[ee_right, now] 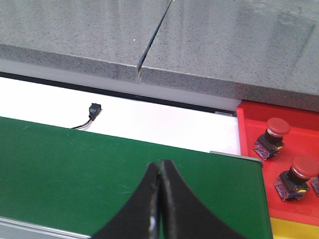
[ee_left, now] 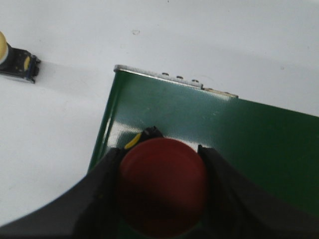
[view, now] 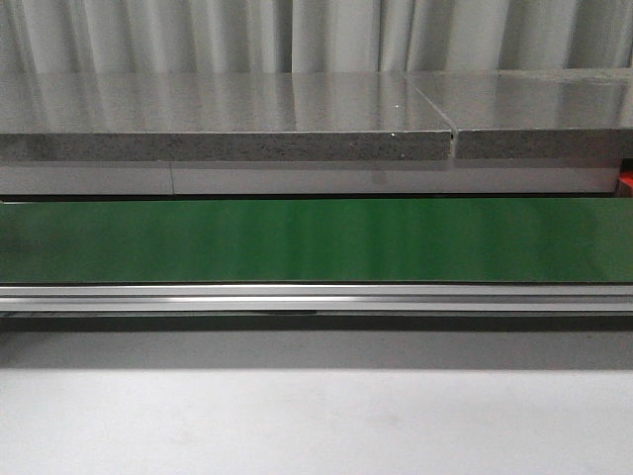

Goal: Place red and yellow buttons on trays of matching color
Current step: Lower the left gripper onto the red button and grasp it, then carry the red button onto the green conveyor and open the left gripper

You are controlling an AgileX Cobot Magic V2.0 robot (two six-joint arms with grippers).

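Observation:
In the left wrist view my left gripper is shut on a red button, its round cap filling the space between the black fingers, above the end of the green belt. A yellow button lies on the white table beyond the belt's end. In the right wrist view my right gripper is shut with nothing in it, over the green belt. Beside the belt's end lies the red tray with three red buttons in it, one cut off by the picture's edge. A strip of the yellow tray shows at the corner. No gripper appears in the front view.
The green belt runs across the front view, with an aluminium rail in front and a grey stone slab behind. A small black plug with wires lies on the white strip between belt and slab.

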